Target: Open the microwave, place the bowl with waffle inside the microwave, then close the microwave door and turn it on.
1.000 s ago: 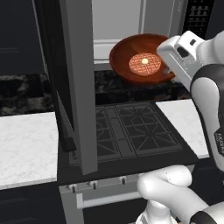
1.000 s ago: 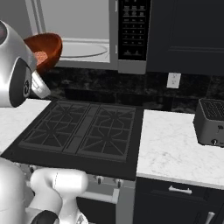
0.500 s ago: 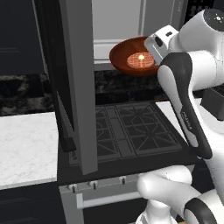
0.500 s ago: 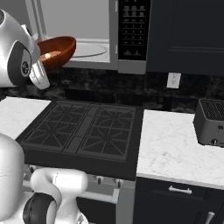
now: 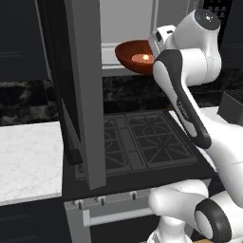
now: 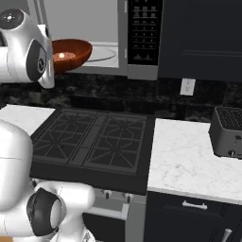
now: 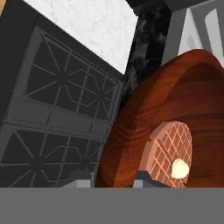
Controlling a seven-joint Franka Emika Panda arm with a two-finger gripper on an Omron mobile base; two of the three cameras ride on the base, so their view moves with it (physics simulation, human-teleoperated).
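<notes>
A home kitchen: a black gas stove with cast grates [image 6: 92, 142] sits between white marble tabletops [image 6: 189, 156], a grey-framed microwave with a black button panel [image 6: 142, 38] hangs above (its door swung open), and a dark boxy toaster [image 6: 229, 132] stands beside dark cabinets [image 6: 203, 38].

Below me black gas stove [image 6: 92, 142] with grates, knobs [image 5: 105, 200] along its front edge; white marble worktop [image 5: 28, 159] to my left of stove, more marble worktop [image 6: 189, 163] to my right; dark toaster [image 6: 228, 131] on right stretch; black speckled backsplash [image 6: 142, 92] behind, white wall outlet [image 6: 187, 86] set in it; dark upper cabinets [image 6: 203, 38] above; dark lower cabinet with pale handle [image 6: 194, 205] under right worktop; even flat light.
</notes>
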